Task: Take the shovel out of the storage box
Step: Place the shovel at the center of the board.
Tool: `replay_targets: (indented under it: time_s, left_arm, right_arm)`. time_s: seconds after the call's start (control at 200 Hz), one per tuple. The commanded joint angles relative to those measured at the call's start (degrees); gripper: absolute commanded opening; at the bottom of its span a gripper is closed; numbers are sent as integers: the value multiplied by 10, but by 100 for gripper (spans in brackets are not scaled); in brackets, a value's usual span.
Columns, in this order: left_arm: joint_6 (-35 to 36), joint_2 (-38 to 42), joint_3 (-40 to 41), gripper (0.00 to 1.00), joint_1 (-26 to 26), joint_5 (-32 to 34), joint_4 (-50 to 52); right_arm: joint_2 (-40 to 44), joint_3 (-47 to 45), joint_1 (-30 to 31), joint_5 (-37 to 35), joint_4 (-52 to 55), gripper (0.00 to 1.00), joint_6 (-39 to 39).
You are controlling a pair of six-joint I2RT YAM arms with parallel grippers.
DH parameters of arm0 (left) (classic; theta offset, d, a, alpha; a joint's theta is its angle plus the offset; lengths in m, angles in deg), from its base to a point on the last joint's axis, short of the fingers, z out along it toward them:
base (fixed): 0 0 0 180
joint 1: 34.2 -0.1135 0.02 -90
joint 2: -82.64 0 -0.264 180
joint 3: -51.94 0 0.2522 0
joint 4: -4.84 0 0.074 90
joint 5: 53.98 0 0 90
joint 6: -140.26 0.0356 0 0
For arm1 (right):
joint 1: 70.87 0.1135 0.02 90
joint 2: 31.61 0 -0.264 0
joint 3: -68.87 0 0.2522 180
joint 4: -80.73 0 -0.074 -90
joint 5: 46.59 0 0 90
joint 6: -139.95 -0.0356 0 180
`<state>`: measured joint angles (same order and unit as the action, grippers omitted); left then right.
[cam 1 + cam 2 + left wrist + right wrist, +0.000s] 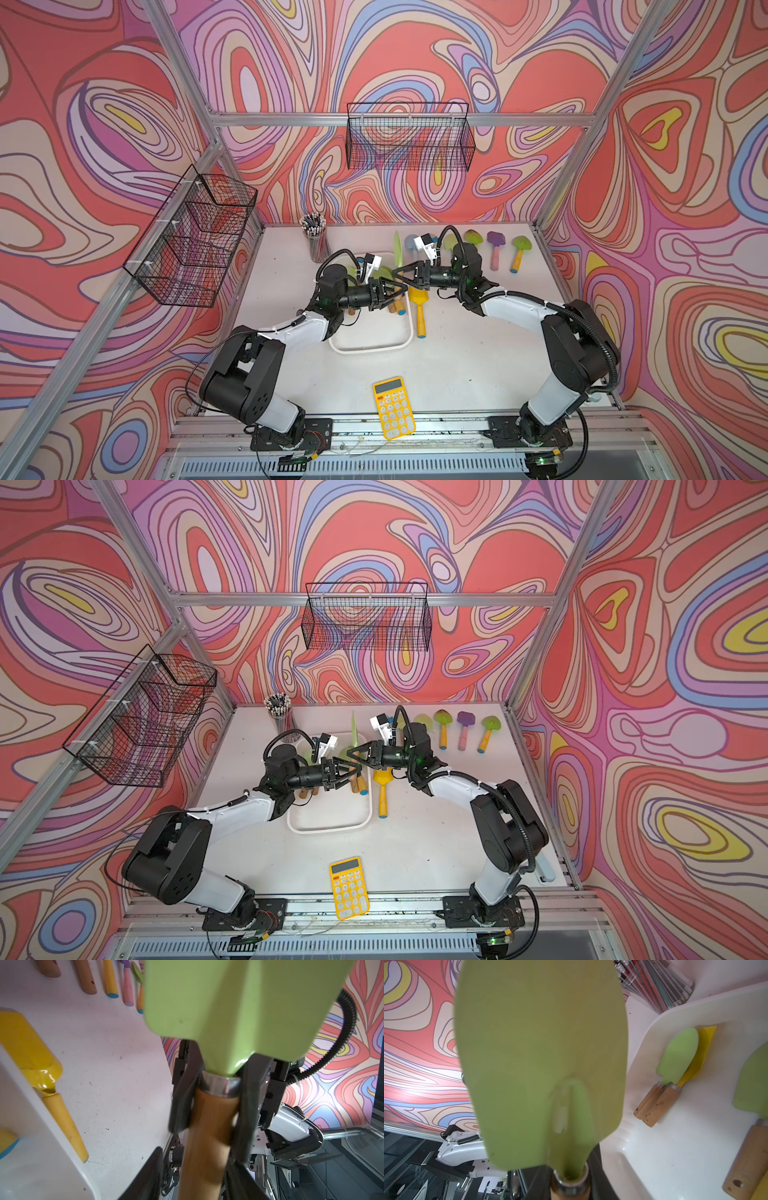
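obs: green shovel (pixel 218 1012) is clear of the storage box (pixel 374 350) floor, held blade-up in the air above the right side of the box, near its rim.
right gripper (pixel 215 1103) is pinching it at the neck, pads on the metal ferrule and the top of the wooden handle.
left gripper (pixel 392 292) sits lower along the same handle with fingers spread. the left wrist view shows a gap beside the wood.
handling (judgement): looks light and rigid. the painted blade is glossy, probably slick, and thin-edged, so a poor place to grip. bare wood offers friction, and the ferrule makes a step against sliding. blade-up it is top-heavy and may pivot in a single pinch.
other shovels (pixel 675 1059) lie in the box. a yellow shovel (pixel 419 309) lies on the table (pixel 478 353) just beside it.
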<state>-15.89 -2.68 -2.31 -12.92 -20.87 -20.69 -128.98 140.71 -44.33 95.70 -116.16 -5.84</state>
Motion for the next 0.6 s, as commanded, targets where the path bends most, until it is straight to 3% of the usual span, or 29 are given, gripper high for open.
replay_targets:
  time_s: [0.0, 0.12, 0.225, 0.401, 0.596]
  left_arm:
    - [98, 56, -16, 55, -46, 43, 158]
    - [266, 93, -81, 54, -56, 173, 434]
    - [332, 90, -125, 50, -56, 279, 561]
    - [379, 67, -164, 43, -43, 426, 660]
    - [388, 36, -182, 41, -15, 525, 682]
  right_arm:
    - [38, -7, -30, -19, 56, 14, 40]
    - [61, 28, -43, -78, 244, 14, 144]
    - [60, 81, -43, -180, 421, 14, 239]
    - [32, 123, -43, -366, 579, 13, 310]
    - [-11, 128, -43, -490, 628, 13, 328]
